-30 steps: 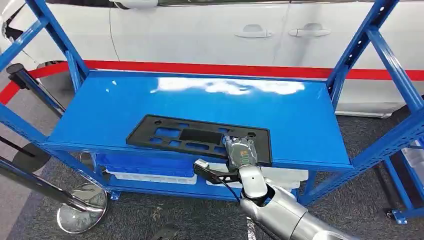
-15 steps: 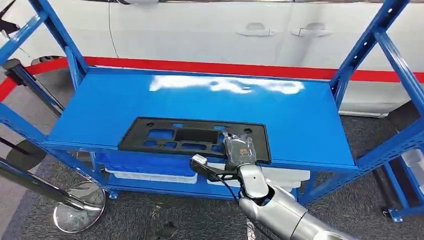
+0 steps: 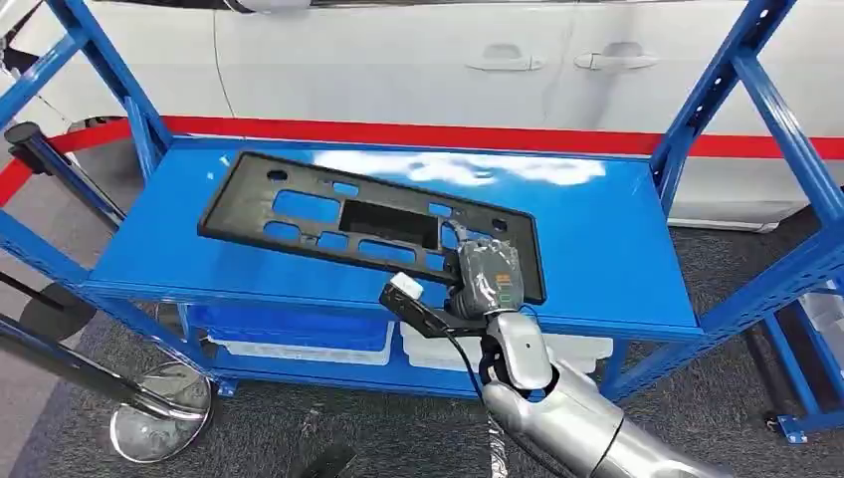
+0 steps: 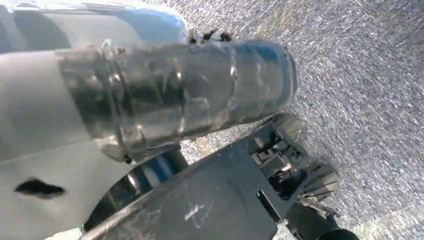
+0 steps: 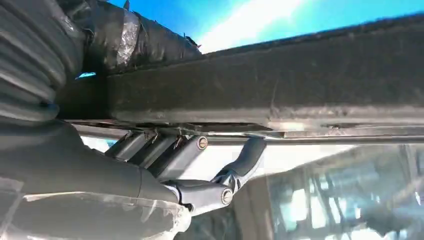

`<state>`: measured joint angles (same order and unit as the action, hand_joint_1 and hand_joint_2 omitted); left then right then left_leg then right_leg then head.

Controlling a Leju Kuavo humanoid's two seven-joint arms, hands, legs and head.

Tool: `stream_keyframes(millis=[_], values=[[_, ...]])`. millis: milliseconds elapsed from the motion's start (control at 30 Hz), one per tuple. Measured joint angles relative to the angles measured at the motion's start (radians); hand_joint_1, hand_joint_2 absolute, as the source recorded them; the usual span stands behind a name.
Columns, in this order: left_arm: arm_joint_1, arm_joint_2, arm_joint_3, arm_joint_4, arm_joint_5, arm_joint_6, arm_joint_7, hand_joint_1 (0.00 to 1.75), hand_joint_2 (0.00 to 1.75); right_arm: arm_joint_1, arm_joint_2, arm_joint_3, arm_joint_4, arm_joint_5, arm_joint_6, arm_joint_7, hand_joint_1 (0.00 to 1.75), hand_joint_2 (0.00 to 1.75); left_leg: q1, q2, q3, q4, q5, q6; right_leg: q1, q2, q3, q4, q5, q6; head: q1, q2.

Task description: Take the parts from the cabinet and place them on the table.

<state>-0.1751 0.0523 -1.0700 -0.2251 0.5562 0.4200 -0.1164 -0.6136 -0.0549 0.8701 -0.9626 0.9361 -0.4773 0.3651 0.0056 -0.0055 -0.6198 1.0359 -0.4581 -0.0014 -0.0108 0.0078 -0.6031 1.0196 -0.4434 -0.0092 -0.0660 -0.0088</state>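
Note:
A long black plastic part (image 3: 338, 214) with several cut-outs hangs tilted above the blue cabinet shelf (image 3: 607, 239), its left end raised. My right hand (image 3: 485, 279) grips its near right corner. In the right wrist view the part's edge (image 5: 300, 85) runs across the picture, with my thumb (image 5: 125, 40) on one face and dark fingers (image 5: 170, 150) curled under the other. My left hand (image 4: 175, 95) hangs over grey carpet; how its fingers lie is unclear.
Blue uprights (image 3: 741, 90) stand at both ends of the shelf. A white car (image 3: 418, 60) is close behind it. White bins (image 3: 299, 349) sit on the lower shelf. A chrome stanchion base (image 3: 159, 413) and black bar lie at the near left.
The black part has come up off the shelf and tilted, its left end rising toward the back. My right hand rose with it, still gripping the near right corner.

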Motion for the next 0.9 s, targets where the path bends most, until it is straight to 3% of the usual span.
stream_keyframes(millis=[33,67,100,133,167,200,267,300,333,367,467,500,567,633,667,700,733,767,800,833,867,900], values=[[0.000,0.000,0.002,0.000,0.000,0.002,-0.001,0.00,0.00,0.000,-0.003,-0.005,-0.019,0.000,-0.014,0.000,1.75,1.75,-0.001,0.001,-0.012,0.029,-0.021,-0.004,0.000,0.000,0.000,0.000,0.000,-0.002,-0.004,0.000],[0.000,-0.001,0.003,0.000,0.003,0.005,-0.004,0.00,0.00,0.002,-0.005,-0.010,-0.044,0.003,-0.041,-0.003,1.75,1.75,0.002,0.001,-0.055,0.129,-0.076,-0.008,0.002,0.000,0.000,0.000,0.000,-0.010,-0.007,0.000],[0.002,-0.001,0.003,0.000,0.007,0.006,-0.006,0.00,0.00,0.005,-0.008,-0.017,-0.072,0.003,-0.078,-0.010,1.75,1.75,0.003,0.001,-0.093,0.215,-0.114,-0.011,0.003,-0.001,0.000,0.001,-0.001,-0.011,-0.006,0.000],[0.004,-0.002,0.003,0.000,0.008,0.007,-0.008,0.00,0.00,0.006,-0.010,-0.022,-0.086,0.003,-0.099,-0.018,1.75,1.75,0.003,0.001,-0.123,0.279,-0.136,-0.012,0.004,-0.001,0.000,0.002,-0.002,-0.012,-0.006,0.000],[0.006,-0.003,0.003,0.000,0.009,0.009,-0.010,0.00,0.00,0.009,-0.011,-0.027,-0.098,-0.001,-0.118,-0.025,1.75,1.75,0.003,0.001,-0.138,0.309,-0.134,-0.013,0.004,-0.001,0.001,0.004,-0.003,-0.014,-0.007,0.000],[0.009,-0.004,0.003,0.000,0.010,0.012,-0.016,0.00,0.00,0.015,-0.013,-0.033,-0.117,-0.020,-0.139,-0.039,1.75,1.75,0.003,0.001,-0.130,0.288,-0.112,-0.011,0.004,0.000,0.002,0.005,-0.005,-0.015,-0.006,0.000],[0.012,-0.006,0.006,0.000,0.015,0.019,-0.025,0.00,0.00,0.033,-0.018,-0.047,-0.155,-0.059,-0.171,-0.079,1.75,1.75,0.003,0.001,-0.049,0.125,-0.023,-0.004,0.004,0.002,0.003,0.010,-0.010,-0.013,-0.007,0.000],[0.012,-0.006,0.009,0.000,0.017,0.022,-0.029,0.00,0.00,0.038,-0.019,-0.053,-0.173,-0.075,-0.182,-0.096,1.75,1.75,0.003,0.001,-0.016,0.059,0.006,-0.001,0.004,0.003,0.004,0.012,-0.012,-0.012,-0.007,0.000],[0.012,-0.008,0.015,0.000,0.019,0.029,-0.037,0.00,0.00,0.045,-0.019,-0.068,-0.203,-0.089,-0.197,-0.118,1.75,1.75,-0.005,0.000,0.018,0.013,-0.006,0.002,0.009,0.003,0.000,0.013,-0.014,-0.008,-0.006,0.000],[0.012,-0.010,0.020,0.000,0.020,0.036,-0.043,0.00,0.00,0.051,-0.020,-0.079,-0.221,-0.099,-0.209,-0.148,1.75,1.75,-0.005,0.000,0.018,-0.012,-0.003,0.007,0.011,0.003,-0.003,0.018,-0.015,-0.005,-0.006,0.000],[0.019,-0.013,0.028,0.000,0.024,0.050,-0.059,0.00,0.00,0.082,-0.020,-0.116,-0.282,-0.099,-0.217,-0.215,1.75,1.75,-0.006,-0.002,0.015,-0.006,-0.002,0.013,0.008,0.001,0.001,0.009,-0.012,0.005,-0.005,0.000],[0.022,-0.013,0.029,0.000,0.028,0.058,-0.065,0.00,0.00,0.099,-0.020,-0.129,-0.312,-0.098,-0.217,-0.235,1.75,1.75,0.003,-0.001,0.023,-0.024,0.006,0.026,0.009,0.000,-0.004,0.014,-0.023,0.013,-0.005,0.000],[0.021,-0.014,0.032,0.000,0.029,0.069,-0.082,0.00,0.00,0.112,-0.020,-0.150,-0.358,-0.096,-0.217,-0.259,1.75,1.75,0.001,-0.001,0.026,-0.028,0.009,0.033,0.010,0.000,-0.035,0.091,-0.076,0.016,-0.003,0.000],[0.021,-0.018,0.037,0.000,0.029,0.079,-0.097,0.00,0.00,0.124,-0.020,-0.162,-0.396,-0.099,-0.220,-0.283,1.75,1.75,0.000,-0.001,0.027,-0.027,0.007,0.036,0.009,0.000,-0.110,0.254,-0.143,0.020,-0.003,0.000],[0.023,-0.018,0.038,0.000,0.030,0.083,-0.103,0.00,1.75,0.139,-0.020,-0.170,-0.414,-0.103,-0.221,-0.293,1.75,1.75,0.000,-0.001,0.028,-0.026,0.005,0.038,0.008,0.000,-0.142,0.313,-0.158,0.022,-0.003,0.000],[0.025,-0.019,0.039,0.000,0.030,0.089,-0.109,0.00,1.75,0.153,-0.020,-0.175,-0.434,-0.108,-0.221,-0.303,1.75,1.75,0.001,-0.001,0.028,-0.025,0.004,0.038,0.007,0.000,-0.151,0.324,-0.149,0.024,-0.002,0.000],[0.027,-0.020,0.039,0.000,0.031,0.092,-0.113,0.00,1.75,0.165,-0.020,-0.179,-0.452,-0.111,-0.221,-0.309,1.75,1.75,0.001,-0.002,0.028,-0.023,0.002,0.038,0.004,0.000,-0.137,0.287,-0.118,0.025,-0.002,0.000],[0.028,-0.021,0.039,0.000,0.031,0.096,-0.117,0.00,1.75,0.175,-0.020,-0.184,-0.472,-0.117,-0.221,-0.318,1.75,1.75,0.002,-0.003,0.029,-0.021,0.001,0.037,0.002,-0.001,-0.109,0.228,-0.082,0.025,-0.003,0.000],[0.029,-0.023,0.042,0.000,0.032,0.106,-0.126,0.00,1.75,0.185,-0.020,-0.193,-0.499,-0.128,-0.221,-0.336,1.75,1.75,0.003,-0.004,0.031,-0.015,-0.004,0.035,-0.001,-0.002,-0.056,0.117,-0.027,0.025,-0.003,0.000],[0.030,-0.024,0.047,0.000,0.033,0.112,-0.132,0.00,1.75,0.191,-0.020,-0.200,-0.520,-0.138,-0.221,-0.353,1.75,1.75,0.003,-0.005,0.031,-0.010,-0.010,0.030,-0.002,-0.002,-0.018,0.030,-0.010,0.025,-0.002,0.000],[0.029,-0.025,0.051,0.000,0.038,0.119,-0.140,0.00,1.75,0.196,-0.019,-0.208,-0.540,-0.151,-0.221,-0.375,1.75,1.75,-0.003,-0.006,0.028,-0.008,-0.012,0.025,0.005,-0.002,-0.007,0.026,-0.021,0.025,-0.002,0.000],[0.030,-0.025,0.054,0.000,0.041,0.125,-0.147,0.00,1.75,0.205,-0.016,-0.214,-0.564,-0.162,-0.222,-0.389,1.75,1.75,-0.003,-0.006,0.027,-0.005,-0.013,0.021,0.004,0.001,-0.007,0.021,-0.016,0.018,-0.002,0.000]])
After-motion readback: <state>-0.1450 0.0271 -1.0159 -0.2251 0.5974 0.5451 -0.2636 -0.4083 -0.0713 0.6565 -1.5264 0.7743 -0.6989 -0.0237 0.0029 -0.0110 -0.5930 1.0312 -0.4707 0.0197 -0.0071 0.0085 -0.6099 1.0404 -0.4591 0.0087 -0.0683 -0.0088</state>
